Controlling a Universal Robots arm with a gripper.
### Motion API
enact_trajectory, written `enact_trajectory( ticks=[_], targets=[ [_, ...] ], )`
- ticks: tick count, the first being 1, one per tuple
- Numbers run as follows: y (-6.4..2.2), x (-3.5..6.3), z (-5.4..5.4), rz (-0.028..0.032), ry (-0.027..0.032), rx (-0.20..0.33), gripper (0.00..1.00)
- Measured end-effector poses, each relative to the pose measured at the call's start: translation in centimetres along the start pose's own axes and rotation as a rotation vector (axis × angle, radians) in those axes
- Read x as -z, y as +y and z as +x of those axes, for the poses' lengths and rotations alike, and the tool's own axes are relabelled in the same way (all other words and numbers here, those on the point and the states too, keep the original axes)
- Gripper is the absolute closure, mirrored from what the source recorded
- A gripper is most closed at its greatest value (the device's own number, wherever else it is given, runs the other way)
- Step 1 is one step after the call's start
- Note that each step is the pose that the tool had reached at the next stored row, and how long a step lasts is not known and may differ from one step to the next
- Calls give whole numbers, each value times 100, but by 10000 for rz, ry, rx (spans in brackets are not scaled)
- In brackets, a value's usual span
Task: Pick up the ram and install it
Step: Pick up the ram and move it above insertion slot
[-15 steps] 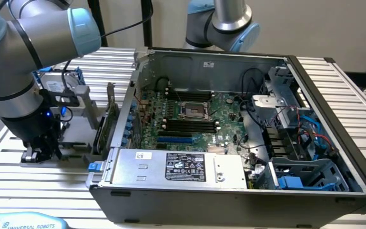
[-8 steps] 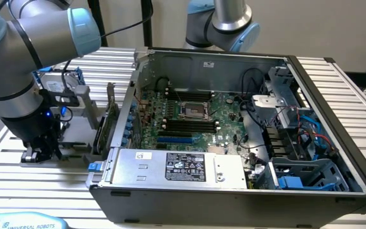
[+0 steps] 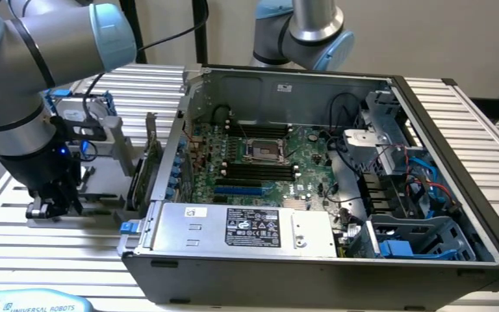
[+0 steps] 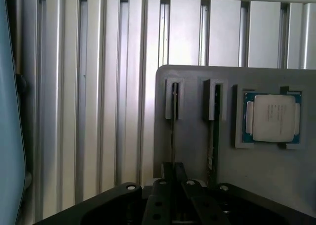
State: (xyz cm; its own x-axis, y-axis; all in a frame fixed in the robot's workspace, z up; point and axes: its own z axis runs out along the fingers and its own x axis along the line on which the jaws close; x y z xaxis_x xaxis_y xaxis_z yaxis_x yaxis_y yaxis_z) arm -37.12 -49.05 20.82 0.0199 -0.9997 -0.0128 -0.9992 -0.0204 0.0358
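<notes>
Ram (image 4: 174, 111) seated on edge in grey holder (image 4: 192, 146) slot, its top edge pinched between the nearly closed fingers (image 4: 168, 175). Judged light, stiff, brittle; to be held by the bare board edges mid-length, chips and contacts avoided, no twisting applied.

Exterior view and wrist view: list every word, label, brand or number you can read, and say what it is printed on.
"UNIVERSAL ROBOTS": on the blue cap at the exterior view's lower left.
Black label on the power supply: too small to read.
White sticker beside it: too small.
Case sticker: too small.
Print on the processor: too faint.
</notes>
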Motion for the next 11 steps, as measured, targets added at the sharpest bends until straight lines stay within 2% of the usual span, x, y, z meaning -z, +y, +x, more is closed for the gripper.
enact_trajectory(
  ticks=[4, 11],
  targets=[
    [-1, 97, -1, -5, -13, 0, 87],
    [-7, 338, -4, -7, -33, 1, 87]
  ],
)
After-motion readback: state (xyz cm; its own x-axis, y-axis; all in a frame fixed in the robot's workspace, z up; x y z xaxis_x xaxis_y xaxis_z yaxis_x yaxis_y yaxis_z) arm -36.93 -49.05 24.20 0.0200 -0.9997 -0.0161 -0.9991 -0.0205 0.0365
